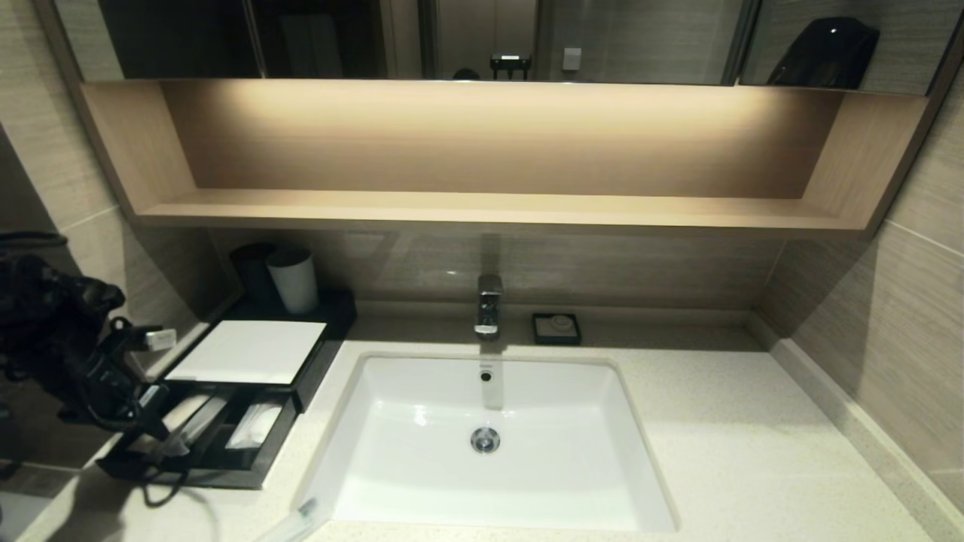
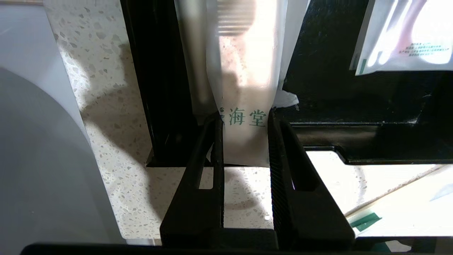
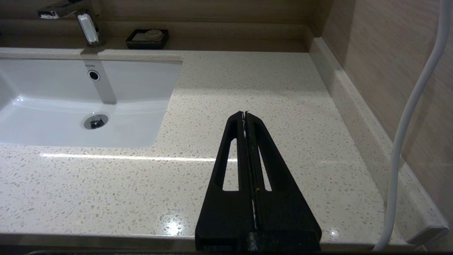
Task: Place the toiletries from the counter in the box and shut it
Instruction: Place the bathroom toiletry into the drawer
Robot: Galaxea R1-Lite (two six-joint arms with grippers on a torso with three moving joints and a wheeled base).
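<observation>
Black left gripper (image 2: 244,120) around packet (image 2: 247,71)

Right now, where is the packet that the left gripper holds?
The packet is clamped in the left gripper, its far end over the box's open drawer, at the counter's left side beside the sink.

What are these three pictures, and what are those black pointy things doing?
They come from a robot with two arms at a bathroom sink. One camera sits on its head; one sits on each wrist, behind black pinching fingers. The left gripper is pinching a whitish packet over the open drawer of a dark box, which already holds other packets. Another packet lies on the counter at the sink's near corner. The right gripper is shut and empty, waiting over the counter right of the sink.
</observation>
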